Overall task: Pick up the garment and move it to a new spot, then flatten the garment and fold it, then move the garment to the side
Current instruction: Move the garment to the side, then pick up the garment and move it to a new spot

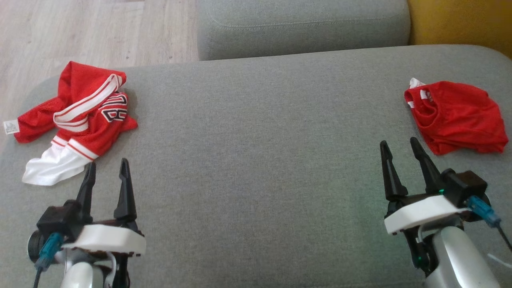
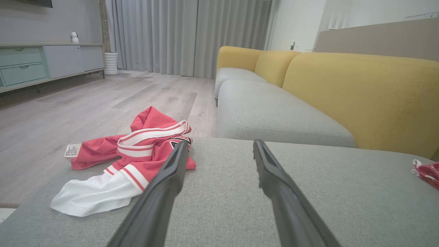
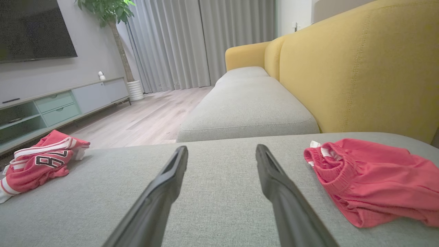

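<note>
A: Two garments: jersey bunched at the cushion's far-left corner, shorts by its right edge.
B: Fingers wide and empty on left gripper and right gripper. Risk: jersey seems to overhang, so a shallow pinch could drag it off.

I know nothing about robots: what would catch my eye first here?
Two bright red heaps on the grey fabric sofa cushion: a crumpled red-and-white striped mesh jersey at its left edge, and a rumpled plain red garment at its right. Nearer the camera, the left jaws and right jaws stand open, holding nothing.
</note>
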